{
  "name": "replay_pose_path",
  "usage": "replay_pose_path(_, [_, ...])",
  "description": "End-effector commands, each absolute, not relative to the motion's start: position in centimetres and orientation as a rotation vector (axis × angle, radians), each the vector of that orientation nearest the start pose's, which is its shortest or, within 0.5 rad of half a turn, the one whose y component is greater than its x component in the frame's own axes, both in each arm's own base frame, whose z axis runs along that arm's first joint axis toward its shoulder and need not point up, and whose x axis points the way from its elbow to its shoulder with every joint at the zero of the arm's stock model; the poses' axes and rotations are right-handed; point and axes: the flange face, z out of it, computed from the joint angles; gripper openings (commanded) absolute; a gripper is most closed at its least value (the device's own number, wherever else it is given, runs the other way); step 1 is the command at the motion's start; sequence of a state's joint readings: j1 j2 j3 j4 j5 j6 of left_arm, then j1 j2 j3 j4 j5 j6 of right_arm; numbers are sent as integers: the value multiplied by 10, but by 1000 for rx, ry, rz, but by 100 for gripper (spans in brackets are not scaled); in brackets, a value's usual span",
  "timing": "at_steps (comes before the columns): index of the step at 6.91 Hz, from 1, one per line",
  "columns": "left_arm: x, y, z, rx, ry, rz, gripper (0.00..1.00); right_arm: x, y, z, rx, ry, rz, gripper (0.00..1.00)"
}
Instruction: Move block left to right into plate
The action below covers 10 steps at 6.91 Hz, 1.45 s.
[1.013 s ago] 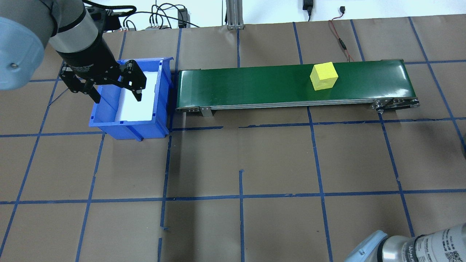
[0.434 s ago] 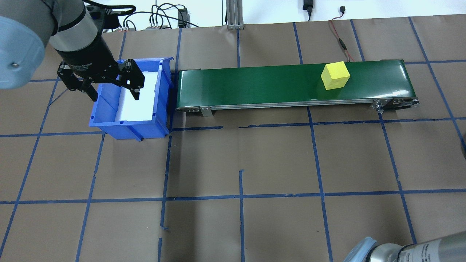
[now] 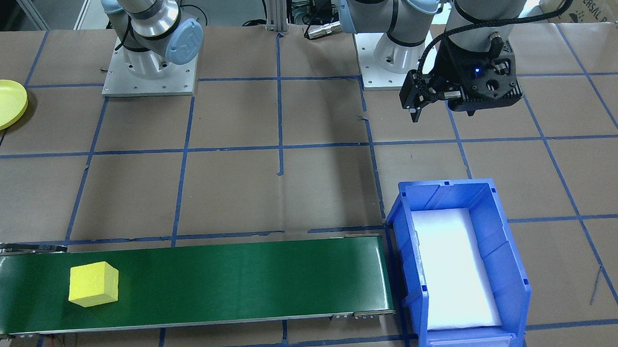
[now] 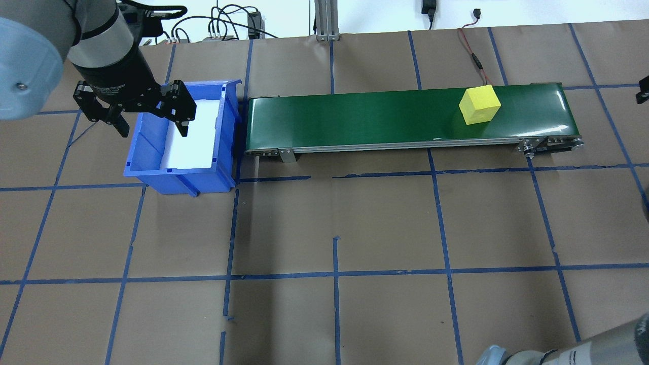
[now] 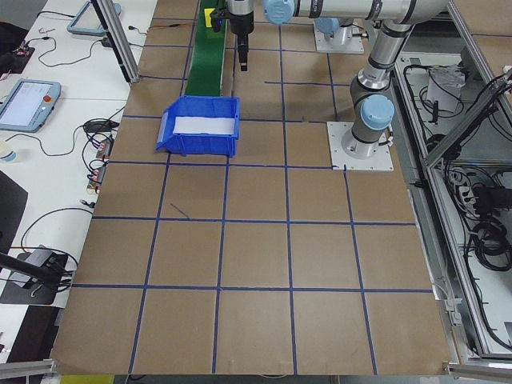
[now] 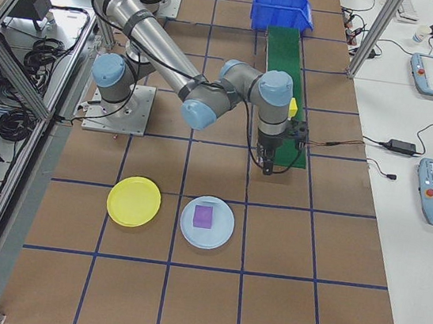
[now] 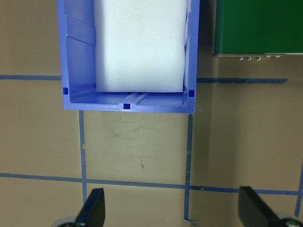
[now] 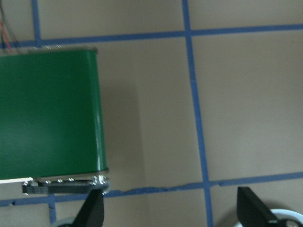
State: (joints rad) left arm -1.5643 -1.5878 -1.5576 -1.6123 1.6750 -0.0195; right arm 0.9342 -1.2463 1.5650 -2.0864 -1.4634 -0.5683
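Over the table's far-left corner, the left gripper (image 4: pixel 151 121) hangs above the paper in front of the blue bin (image 4: pixel 223 147), fingers spread wide, nothing between them; the left wrist view shows both fingertips (image 7: pixel 93 209) apart over bare paper, with the bin's near wall ahead. Bin holds a white foam pad (image 4: pixel 195 147). Just right of the bin, the green belt (image 4: pixel 355 119) runs along the table's far edge. Yellow block (image 4: pixel 479 104) sits on the belt near its right end, upright, touched by no gripper. Beyond the belt's right end, the right gripper (image 8: pixel 170 210) hovers over the paper just past that end; its fingers stand wide apart and hold nothing. In the right side view, a yellow plate (image 6: pixel 134 201) and a pale blue plate (image 6: pixel 224 228) lie side by side near the table's right end, well apart from the belt; the blue one carries a purple block (image 6: pixel 204 215).
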Motion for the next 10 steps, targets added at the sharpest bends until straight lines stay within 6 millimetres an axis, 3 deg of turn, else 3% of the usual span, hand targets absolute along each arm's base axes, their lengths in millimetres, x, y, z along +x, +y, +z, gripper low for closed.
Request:
replay_pose_path(1, [-120, -495, 485, -27, 3040, 60, 100, -188, -632, 364, 97, 3025, -423, 100])
replay_pose_path(2, [-118, -494, 486, -32, 3037, 58, 100, -171, -640, 355, 132, 3006, -402, 100])
replay_pose_path(4, [-119, -493, 486, -39, 3039, 60, 100, -166, -658, 329, 134, 2914, -454, 100])
replay_pose_path(9, [-117, -489, 489, -32, 3041, 61, 100, -130, -656, 294, 60, 2854, -449, 94])
replay_pose_path(10, [-117, -487, 488, -34, 3041, 70, 100, -126, -654, 288, 55, 2865, -430, 99])
